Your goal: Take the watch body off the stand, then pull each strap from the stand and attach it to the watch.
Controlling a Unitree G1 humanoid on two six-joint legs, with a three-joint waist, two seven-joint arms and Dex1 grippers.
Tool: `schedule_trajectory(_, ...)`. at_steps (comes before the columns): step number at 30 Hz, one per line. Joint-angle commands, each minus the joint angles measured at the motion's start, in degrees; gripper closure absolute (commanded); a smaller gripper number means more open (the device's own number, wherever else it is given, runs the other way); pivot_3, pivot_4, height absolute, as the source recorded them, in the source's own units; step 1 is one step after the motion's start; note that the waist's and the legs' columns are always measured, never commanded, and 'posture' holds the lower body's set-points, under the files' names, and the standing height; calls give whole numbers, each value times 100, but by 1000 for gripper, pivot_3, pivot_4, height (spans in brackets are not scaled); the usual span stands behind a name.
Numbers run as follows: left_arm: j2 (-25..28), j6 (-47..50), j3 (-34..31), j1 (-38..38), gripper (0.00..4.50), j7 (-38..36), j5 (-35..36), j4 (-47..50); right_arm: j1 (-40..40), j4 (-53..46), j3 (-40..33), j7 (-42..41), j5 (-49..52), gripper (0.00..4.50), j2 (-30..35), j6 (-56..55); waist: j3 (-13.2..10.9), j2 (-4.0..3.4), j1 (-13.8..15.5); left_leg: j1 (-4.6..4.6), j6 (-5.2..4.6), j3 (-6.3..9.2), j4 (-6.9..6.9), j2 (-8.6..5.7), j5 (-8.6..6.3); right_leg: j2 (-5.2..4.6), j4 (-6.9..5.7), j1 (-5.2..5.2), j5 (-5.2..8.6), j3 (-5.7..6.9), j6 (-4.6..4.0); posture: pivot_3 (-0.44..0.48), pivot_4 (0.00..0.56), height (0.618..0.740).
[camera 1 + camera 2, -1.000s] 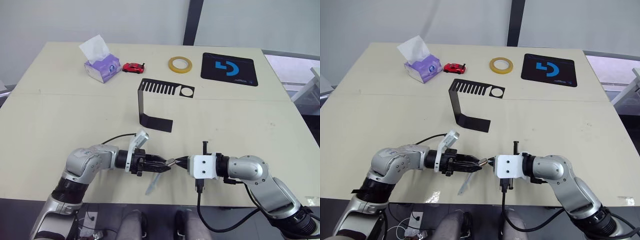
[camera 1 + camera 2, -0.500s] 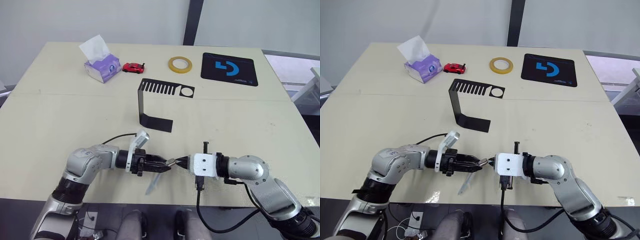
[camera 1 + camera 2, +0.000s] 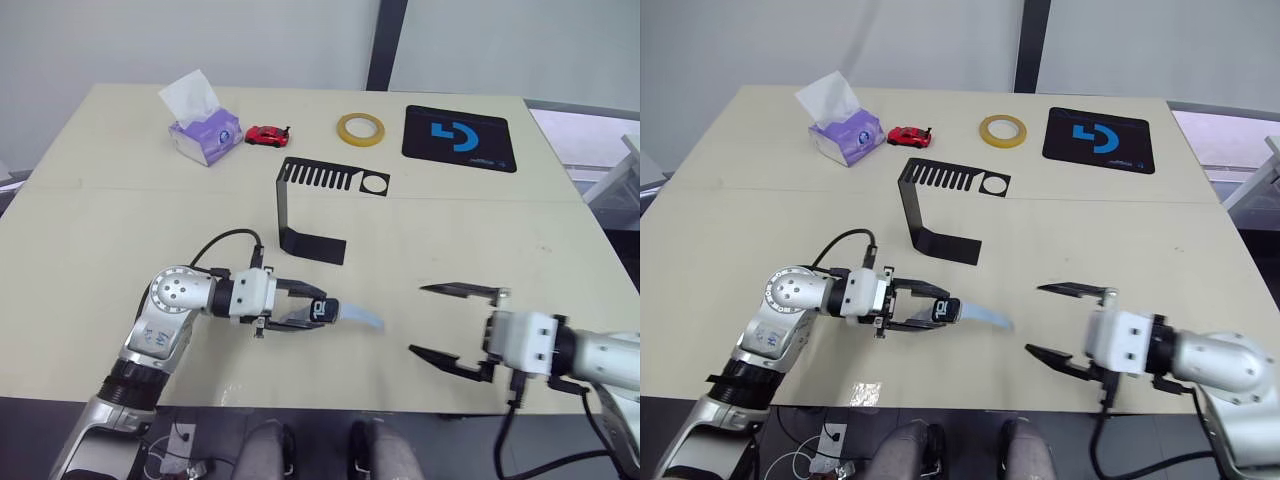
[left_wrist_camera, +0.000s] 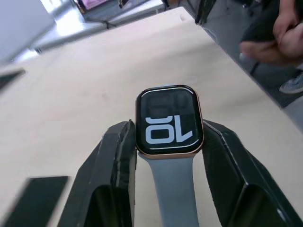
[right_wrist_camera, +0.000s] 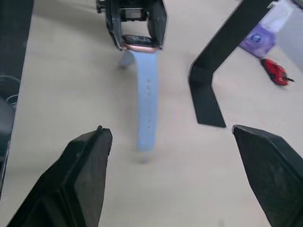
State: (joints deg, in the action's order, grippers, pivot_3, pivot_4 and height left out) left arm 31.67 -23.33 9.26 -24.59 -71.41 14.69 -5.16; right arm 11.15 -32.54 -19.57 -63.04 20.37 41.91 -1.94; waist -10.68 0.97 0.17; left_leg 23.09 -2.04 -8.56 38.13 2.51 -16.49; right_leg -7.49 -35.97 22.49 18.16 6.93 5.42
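Since a second ago the right gripper (image 3: 452, 320) has pulled away toward 3 o'clock, fingers spread wide. The left gripper (image 3: 312, 305) stays clamped on the watch body (image 4: 169, 120), at 6 o'clock from the stand (image 3: 318, 198). One strap (image 5: 145, 102) lies extended; the other is barely visible behind the case.

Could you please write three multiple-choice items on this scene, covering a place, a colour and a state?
1. Where is the watch body?
A. between the left gripper's fingers
B. on the stand
C. on the mat

2. What colour is the toy car?
A. blue
B. red
C. yellow

3. How is the right gripper?
A. shut on a strap
B. open, holding nothing
C. shut on the stand

Answers: 1 A, the left gripper clamps it; 2 B, it is plainly red; 3 B, its fingers stand wide apart over bare table.
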Motion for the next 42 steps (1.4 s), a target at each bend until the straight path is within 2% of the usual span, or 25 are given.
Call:
schedule_trajectory(1,-16,-1389,-155,-177,2870,79,-316,-435,447,-247,-469,-96,778,100,-162,-237,0,0,-2,0,-1,0,-1,-1,0,-1,-1,1,0,0,0,0,150,740)
schedule_trajectory(3,0,-1953,-132,-288,2870,201,-562,-633,606,-508,-549,111,1271,100,-207,100,0,0,-3,-1,-2,0,0,-1,0,-1,-2,0,-1,0,1,0,150,740)
schedule_trajectory(5,-19,-2511,-122,-386,2870,341,-796,-771,699,-546,-505,116,1131,100,-319,-183,0,0,-4,-1,-5,1,2,-1,-1,-2,-4,-1,-1,-1,2,0,150,740)
schedule_trajectory(9,14,-2879,-31,-459,2870,560,-959,-954,954,-408,-456,-112,765,100,-309,-690,0,0,-4,-3,-6,3,2,-2,-2,-1,-4,-3,-2,0,3,0,150,740)
schedule_trajectory(16,94,-2861,177,-493,2870,770,-941,-808,854,-322,-349,-40,711,100,-243,-906,0,0,-7,-3,-7,2,4,-2,-1,3,-7,-3,-3,8,6,0,150,740)
schedule_trajectory(24,135,-2339,209,-340,2870,962,-741,-492,704,-357,-81,2,648,100,-99,-771,0,0,-7,-3,-7,2,5,-3,-1,3,-8,-3,-3,13,6,0,150,740)
schedule_trajectory(26,128,-1625,276,-268,2870,840,-310,-234,548,-560,212,175,557,100,-28,-475,0,0,-7,-3,-7,2,5,-3,-1,3,-8,-3,-3,13,6,0,150,740)
schedule_trajectory(30,134,1331,393,-83,2870,938,1126,812,-68,-917,954,755,97,100,66,292,0,0,-31,-4,-4,4,6,2,1,4,-12,-2,-3,0,5,0,150,740)
schedule_trajectory(35,349,3846,337,-89,2870,1195,1992,1577,-722,-1162,1590,1305,-396,100,70,988,0,0,-26,-2,2,7,9,4,5,13,-14,-2,-3,-2,5,0,150,740)
schedule_trajectory(38,587,5060,303,-63,2870,1207,2499,1982,-976,-1207,1886,1484,-735,100,115,1239,0,0,-16,-1,2,7,8,3,5,20,-12,-1,-2,-3,5,0,150,740)
schedule_trajectory(42,506,5908,188,-109,2870,1450,2823,2233,-1428,-1128,2395,1704,-1289,100,60,1465,0,0,-18,0,2,7,10,1,6,23,-12,-2,-2,-5,5,0,150,740)
